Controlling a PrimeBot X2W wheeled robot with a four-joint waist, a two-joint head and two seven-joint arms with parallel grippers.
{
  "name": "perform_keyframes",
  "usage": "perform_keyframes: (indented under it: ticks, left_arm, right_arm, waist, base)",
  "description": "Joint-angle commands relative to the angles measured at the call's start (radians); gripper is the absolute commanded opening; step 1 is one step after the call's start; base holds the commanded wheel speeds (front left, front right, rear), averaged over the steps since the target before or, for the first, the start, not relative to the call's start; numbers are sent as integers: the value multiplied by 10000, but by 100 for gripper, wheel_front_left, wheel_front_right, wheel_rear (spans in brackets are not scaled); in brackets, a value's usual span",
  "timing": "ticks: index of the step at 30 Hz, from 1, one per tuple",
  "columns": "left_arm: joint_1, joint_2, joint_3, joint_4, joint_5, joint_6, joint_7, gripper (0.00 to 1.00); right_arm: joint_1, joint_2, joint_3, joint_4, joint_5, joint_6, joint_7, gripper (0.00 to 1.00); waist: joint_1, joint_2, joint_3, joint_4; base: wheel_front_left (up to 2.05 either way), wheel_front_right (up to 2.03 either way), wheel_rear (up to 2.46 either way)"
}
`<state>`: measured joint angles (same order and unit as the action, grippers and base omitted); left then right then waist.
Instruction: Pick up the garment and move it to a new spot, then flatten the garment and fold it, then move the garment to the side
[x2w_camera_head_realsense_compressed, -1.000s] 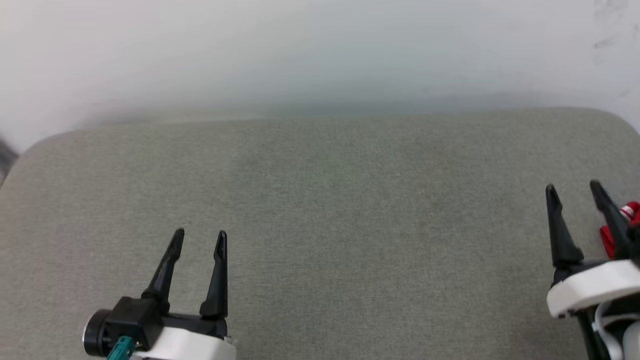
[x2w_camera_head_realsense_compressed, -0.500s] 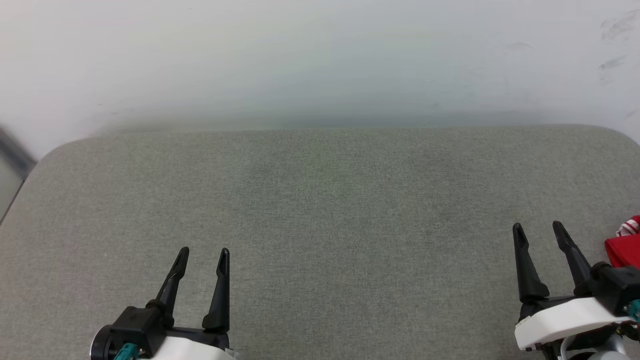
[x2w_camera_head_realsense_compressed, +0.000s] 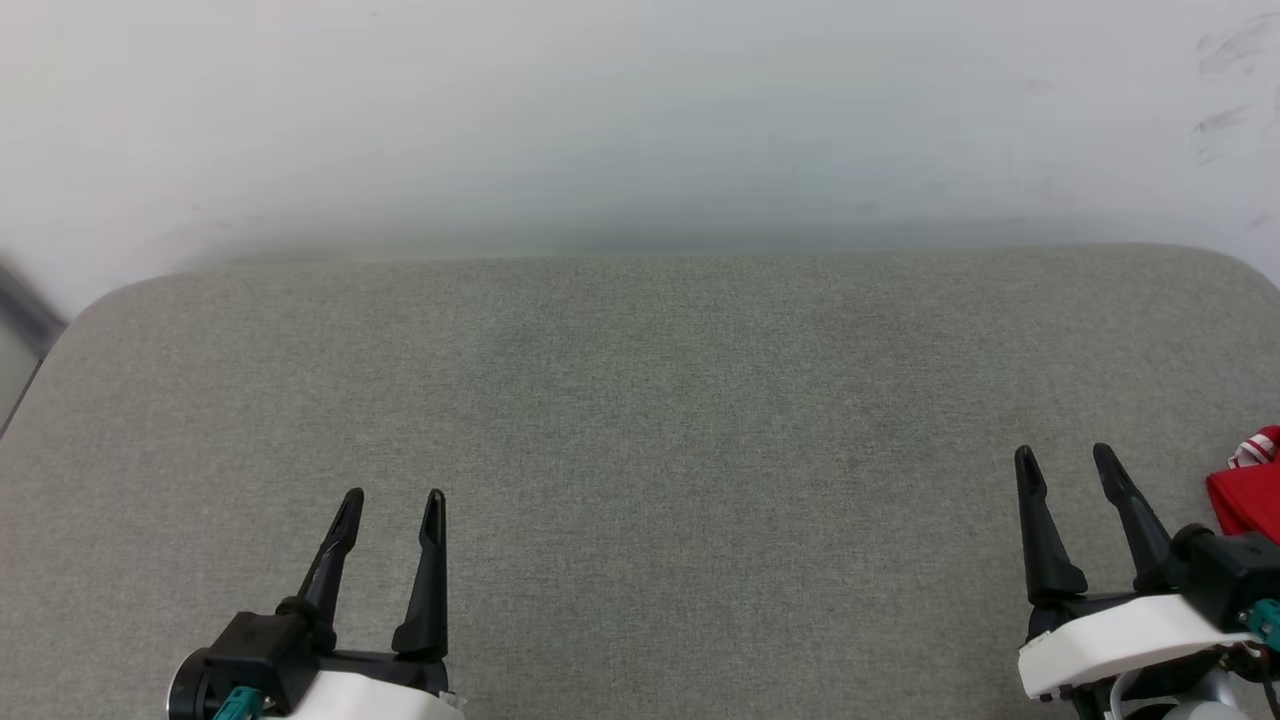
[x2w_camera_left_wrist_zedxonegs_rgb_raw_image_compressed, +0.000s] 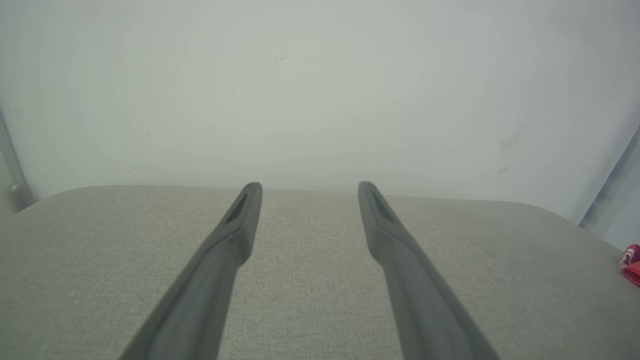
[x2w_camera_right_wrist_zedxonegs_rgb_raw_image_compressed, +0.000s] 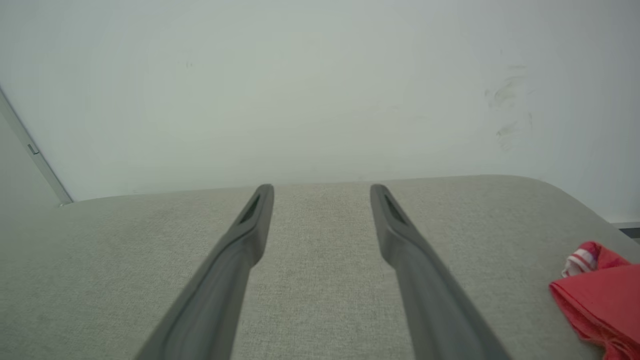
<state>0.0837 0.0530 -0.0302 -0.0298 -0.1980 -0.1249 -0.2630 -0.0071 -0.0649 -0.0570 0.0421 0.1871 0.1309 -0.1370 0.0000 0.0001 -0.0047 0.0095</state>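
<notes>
The garment (x2w_camera_head_realsense_compressed: 1245, 495), red with a bit of red-and-white striped trim, lies at the far right edge of the grey padded surface (x2w_camera_head_realsense_compressed: 640, 400), mostly cut off by the frame. It also shows as the garment (x2w_camera_right_wrist_zedxonegs_rgb_raw_image_compressed: 597, 295) at the lower right of the right wrist view and as a small red scrap, the garment (x2w_camera_left_wrist_zedxonegs_rgb_raw_image_compressed: 631, 262), at the right edge of the left wrist view. My right gripper (x2w_camera_head_realsense_compressed: 1065, 458) is open, just left of it and apart from it. My left gripper (x2w_camera_head_realsense_compressed: 392, 498) is open at the lower left, with nothing between its fingers.
A pale wall (x2w_camera_head_realsense_compressed: 640, 120) rises behind the surface's rounded far edge. A dark strip (x2w_camera_head_realsense_compressed: 20, 315) shows past the left corner. Bare grey fabric spreads between the two grippers.
The head camera has shifted, so the whole picture sits differently. My right gripper has drawn back toward me and left, off the garment's edge. The left gripper sits slightly lower.
</notes>
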Motion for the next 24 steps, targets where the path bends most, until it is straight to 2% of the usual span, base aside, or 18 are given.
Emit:
perform_keyframes:
  ticks: [1, 11, 12, 16, 24]
  left_arm:
    - [87, -14, 19, 12, -6, -37, -22, 100]
    - [35, -29, 113, -53, -55, -38, -22, 100]
    - [-1, -12, 80, -9, -78, -31, 0, 0]
    - [145, -19, 41, 355, -137, -30, 41, 0]
    - [-55, 76, 73, 553, -1795, -7, 347, 0]
  right_arm:
    - [-86, 49, -4, 20, 85, -4, -30, 100]
    - [-45, 70, 58, -69, 103, -4, 25, 100]
    - [4, 27, 50, -20, 92, 0, 17, 0]
    - [190, 41, 44, 354, 138, 0, 70, 0]
    - [31, 52, -45, 546, 1690, 0, 358, 0]
  waist:
    - [0, -1, 6, 0]
    - [0, -1, 65, -15]
    - [1, -1, 68, -16]
    - [1, -1, 68, -17]
    - [1, -1, 70, -22]
  base:
    - [0, 0, 0]
    - [0, 0, 0]
    - [0, 0, 0]
    - [0, 0, 0]
    - [0, 0, 0]
